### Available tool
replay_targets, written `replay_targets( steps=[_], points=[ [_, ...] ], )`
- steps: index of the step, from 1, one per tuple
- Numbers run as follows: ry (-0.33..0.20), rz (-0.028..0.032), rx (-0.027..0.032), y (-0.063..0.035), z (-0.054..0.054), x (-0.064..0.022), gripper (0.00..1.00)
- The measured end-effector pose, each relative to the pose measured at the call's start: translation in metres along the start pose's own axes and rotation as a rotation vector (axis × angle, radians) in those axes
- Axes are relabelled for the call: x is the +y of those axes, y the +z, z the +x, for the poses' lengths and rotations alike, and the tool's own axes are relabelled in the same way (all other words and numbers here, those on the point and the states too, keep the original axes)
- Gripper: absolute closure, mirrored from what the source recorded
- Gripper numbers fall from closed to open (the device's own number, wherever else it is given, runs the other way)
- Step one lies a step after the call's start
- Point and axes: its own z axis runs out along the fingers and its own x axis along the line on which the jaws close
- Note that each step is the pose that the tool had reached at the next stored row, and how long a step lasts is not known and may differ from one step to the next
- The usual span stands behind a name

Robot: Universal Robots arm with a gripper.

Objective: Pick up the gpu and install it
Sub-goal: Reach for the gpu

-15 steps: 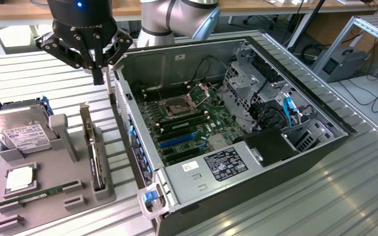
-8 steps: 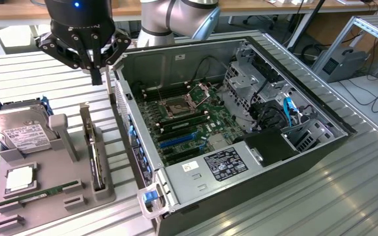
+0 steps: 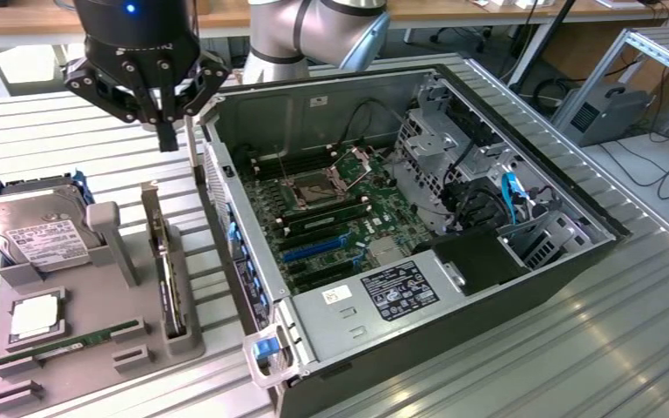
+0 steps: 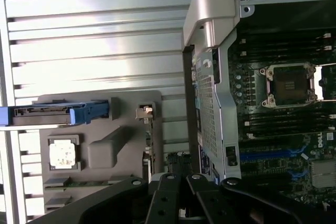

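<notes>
Gripper (image 3: pixel 170 138) shut and empty, hanging over the table (image 3: pixel 44 131) by the case corner.

You have the fingers pressed together, nothing between them, touching nothing. Gpu (image 3: pixel 164 261) stands on edge in its slot along the gray holder (image 3: pixel 79 366), on the side nearest the computer case (image 3: pixel 428 331), well below the gripper. Only a narrow strip of table separates that slot from the case wall. The case lies on its side, open upward, with the motherboard (image 3: pixel 334 209) exposed. Hard drive (image 3: pixel 32 228) sits at the holder's far edge. Bare slats run toward the exterior view's left.
</notes>
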Motion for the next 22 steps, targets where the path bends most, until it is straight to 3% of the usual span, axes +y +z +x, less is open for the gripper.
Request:
replay_targets(
  steps=[22],
  points=[
    [0.000, 0.0002, 0.0000, -0.0003, 0.0082, -0.0006, 0.89]
  ],
)
